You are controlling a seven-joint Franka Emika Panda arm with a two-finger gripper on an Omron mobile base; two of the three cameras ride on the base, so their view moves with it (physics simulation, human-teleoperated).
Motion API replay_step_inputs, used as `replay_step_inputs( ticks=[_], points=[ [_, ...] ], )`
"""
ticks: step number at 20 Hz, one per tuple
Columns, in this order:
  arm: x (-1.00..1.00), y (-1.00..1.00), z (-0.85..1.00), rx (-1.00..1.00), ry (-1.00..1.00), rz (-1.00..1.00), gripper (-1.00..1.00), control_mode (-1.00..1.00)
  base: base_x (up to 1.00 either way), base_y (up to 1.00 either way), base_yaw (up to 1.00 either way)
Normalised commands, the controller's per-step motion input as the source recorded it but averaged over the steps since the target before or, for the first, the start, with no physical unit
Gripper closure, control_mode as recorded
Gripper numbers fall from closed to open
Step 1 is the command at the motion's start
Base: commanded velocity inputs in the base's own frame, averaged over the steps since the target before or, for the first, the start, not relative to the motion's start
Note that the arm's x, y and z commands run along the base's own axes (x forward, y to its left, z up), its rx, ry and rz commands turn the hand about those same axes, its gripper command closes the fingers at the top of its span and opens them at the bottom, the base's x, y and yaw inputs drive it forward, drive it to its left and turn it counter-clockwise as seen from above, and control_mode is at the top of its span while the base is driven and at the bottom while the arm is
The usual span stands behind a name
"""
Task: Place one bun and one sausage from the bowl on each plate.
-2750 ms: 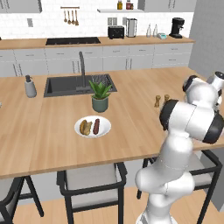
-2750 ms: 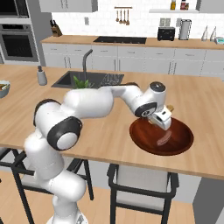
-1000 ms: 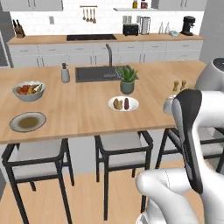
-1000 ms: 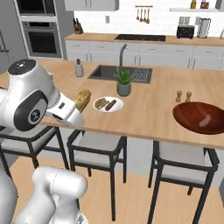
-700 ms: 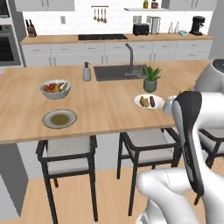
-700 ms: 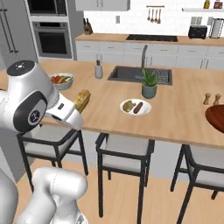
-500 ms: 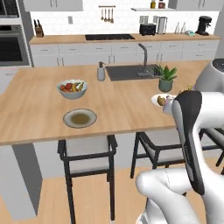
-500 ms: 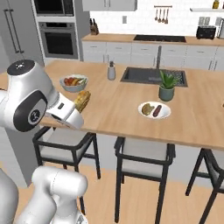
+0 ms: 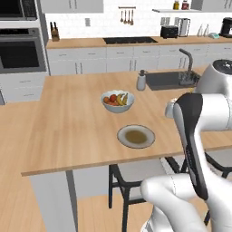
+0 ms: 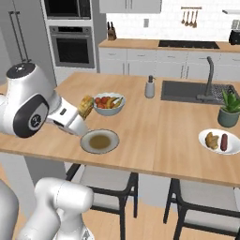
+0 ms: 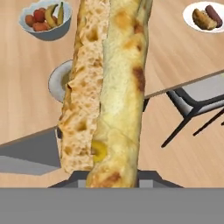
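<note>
My gripper [image 10: 85, 109] is shut on a long toasted bun [image 10: 86, 105], held above the counter's near edge. In the hand view that bun [image 11: 109, 87] runs up the middle and hides the fingertips. Just right of and below the gripper lies a grey plate [image 10: 99, 140] with a brownish centre and nothing on it; the same plate [image 9: 136, 136] [image 11: 56, 81] is half hidden behind the bun in the hand view. Far right, a white plate [image 10: 218, 140] [image 11: 205, 15] carries a bun and a sausage [image 10: 224, 141]. The wooden bowl is out of view.
A pale grey fruit bowl [image 10: 108, 103] [image 9: 118, 100] stands just behind the grey plate. A soap dispenser [image 10: 149, 86], the sink [image 10: 197, 91] and a potted plant [image 10: 228, 112] are further right. Stools [image 10: 108, 187] stand under the counter edge.
The base has driven left along the island, so the whole scene slid right. The grey plate and fruit bowl have come close. The bun stays in the shut gripper.
</note>
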Motion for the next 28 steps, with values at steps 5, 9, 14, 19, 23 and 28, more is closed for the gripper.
replay_step_inputs(
  ticks=[5, 9, 14, 19, 23, 28],
  points=[
    [0.34, 0.82, -0.44, -0.01, 0.25, 0.0, 1.0, -1.0, 0.0, 0.0, 0.0],
    [0.7, 0.67, -0.95, 0.0, 0.42, 0.0, 1.0, -1.0, 0.0, 0.0, 0.0],
    [1.0, 0.06, -0.91, 0.01, 0.23, 0.0, 1.0, -1.0, 0.0, 0.0, 0.0],
    [0.95, -0.36, -0.68, 0.06, 0.07, 0.0, 1.0, -1.0, 0.0, 0.0, 0.0],
    [0.77, -0.35, -0.62, 0.08, 0.0, 0.0, 1.0, -1.0, 0.0, 0.0, 0.0],
    [0.85, -0.01, -0.62, 0.06, 0.0, 0.0, 1.0, -1.0, 0.0, 0.0, 0.0]
  ],
)
